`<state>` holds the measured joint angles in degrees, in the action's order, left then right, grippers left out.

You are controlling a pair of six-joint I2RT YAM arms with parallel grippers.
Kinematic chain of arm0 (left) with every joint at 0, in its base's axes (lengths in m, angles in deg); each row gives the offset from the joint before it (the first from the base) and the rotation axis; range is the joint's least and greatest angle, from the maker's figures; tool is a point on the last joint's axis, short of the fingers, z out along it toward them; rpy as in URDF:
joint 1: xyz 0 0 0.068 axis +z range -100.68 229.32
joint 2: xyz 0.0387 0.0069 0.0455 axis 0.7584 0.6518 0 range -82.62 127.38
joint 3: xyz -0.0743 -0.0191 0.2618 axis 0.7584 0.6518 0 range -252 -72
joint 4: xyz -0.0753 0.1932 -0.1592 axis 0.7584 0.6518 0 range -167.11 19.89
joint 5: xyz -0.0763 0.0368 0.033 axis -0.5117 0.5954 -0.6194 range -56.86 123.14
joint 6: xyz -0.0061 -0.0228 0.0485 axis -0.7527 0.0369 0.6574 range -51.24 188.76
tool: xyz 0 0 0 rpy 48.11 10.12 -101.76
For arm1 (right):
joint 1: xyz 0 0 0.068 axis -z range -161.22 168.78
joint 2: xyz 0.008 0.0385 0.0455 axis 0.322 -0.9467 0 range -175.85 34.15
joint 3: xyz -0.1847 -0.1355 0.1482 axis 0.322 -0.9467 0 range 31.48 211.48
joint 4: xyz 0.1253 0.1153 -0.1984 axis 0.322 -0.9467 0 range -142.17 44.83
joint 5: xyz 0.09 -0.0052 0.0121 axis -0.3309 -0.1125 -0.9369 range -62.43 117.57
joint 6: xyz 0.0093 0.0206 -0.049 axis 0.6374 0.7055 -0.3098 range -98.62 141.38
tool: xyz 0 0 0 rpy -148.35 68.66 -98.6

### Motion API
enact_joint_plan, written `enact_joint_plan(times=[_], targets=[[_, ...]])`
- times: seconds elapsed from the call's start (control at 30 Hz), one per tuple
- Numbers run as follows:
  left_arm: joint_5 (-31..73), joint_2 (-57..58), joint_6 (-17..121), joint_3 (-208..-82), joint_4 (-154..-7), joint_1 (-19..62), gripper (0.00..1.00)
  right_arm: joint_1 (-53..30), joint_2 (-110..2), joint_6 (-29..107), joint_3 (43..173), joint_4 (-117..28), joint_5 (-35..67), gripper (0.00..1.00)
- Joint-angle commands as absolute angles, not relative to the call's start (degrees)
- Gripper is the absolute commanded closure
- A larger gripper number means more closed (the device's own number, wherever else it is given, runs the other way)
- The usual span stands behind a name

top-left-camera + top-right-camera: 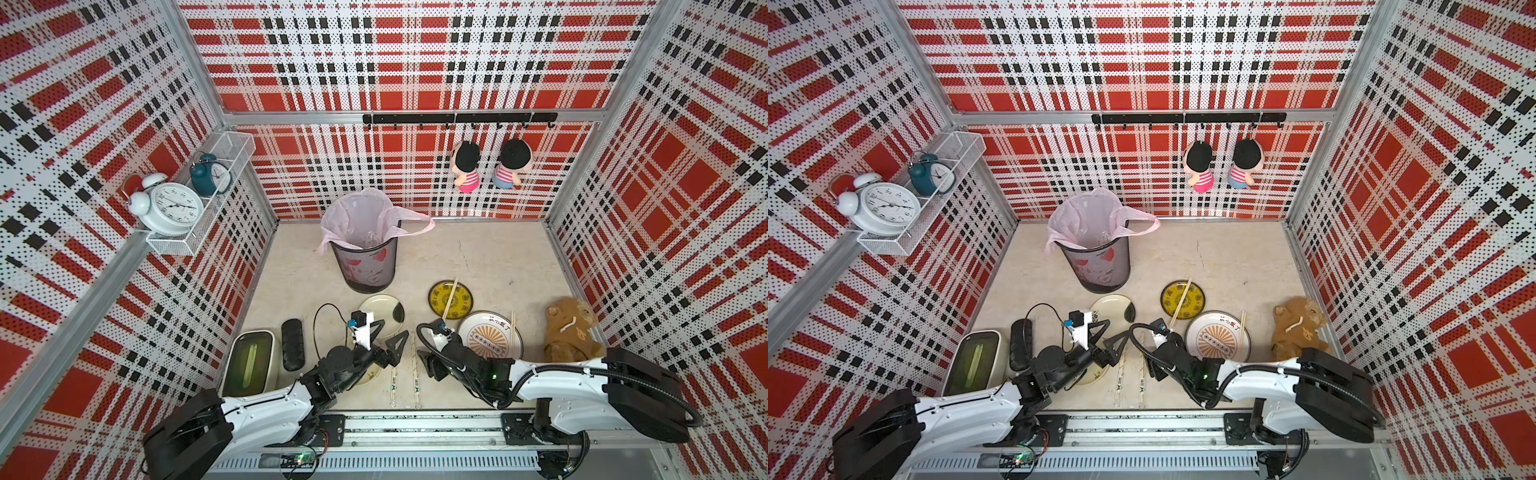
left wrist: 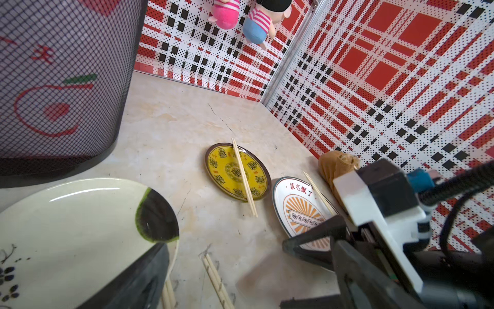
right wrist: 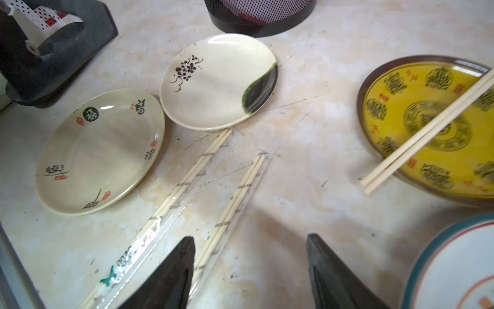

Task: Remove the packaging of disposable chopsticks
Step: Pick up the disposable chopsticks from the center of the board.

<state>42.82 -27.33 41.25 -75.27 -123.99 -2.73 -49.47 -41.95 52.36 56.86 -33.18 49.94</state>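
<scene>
Presently the left gripper [image 1: 392, 332] stands spread, empty. One wrapped pair [image 3: 176, 192] and a second wrapped pair [image 3: 235, 198] lie parallel on the table [image 3: 307, 160], long axes toward the back wall [image 1: 332, 174] (logos at the near end). The right gripper [image 3: 250, 238], parted, holds nothing. Bare chopsticks [image 1: 451, 297] cross the yellow plate [image 1: 436, 297]; another bare pair [image 1: 514, 332] lies on the white plate [image 1: 473, 332].

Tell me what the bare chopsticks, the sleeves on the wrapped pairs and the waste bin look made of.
Bare chopsticks: pale matte wood or bamboo, judging by the tan, unglazed look. Sleeves: thin clear glossy plastic film; the wrapped sticks show through. Waste bin: black open-grid mesh, probably metal wire.
</scene>
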Motion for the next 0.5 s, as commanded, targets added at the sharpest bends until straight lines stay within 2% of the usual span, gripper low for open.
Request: enact_joint_plan(times=[0.0,0.07,0.3,0.47], targets=[[44.1,-28.2,40.5,-74.2,-125.0,-2.7,0.01,-51.0,-45.5,56.5,58.4,-30.4,50.7,0.43],[43.5,-27.9,40.5,-74.3,-124.6,-2.7,0.02,-52.1,-47.6,58.1,59.2,-30.8,50.6,0.47],[43.8,-26.3,40.8,-74.4,-124.6,-2.9,0.01,-55.9,-54.1,63.0,62.7,-33.8,53.3,0.5],[43.5,-25.5,41.0,-74.5,-124.6,-2.9,0.01,-56.2,-57.4,67.1,64.9,-40.1,57.3,0.62]])
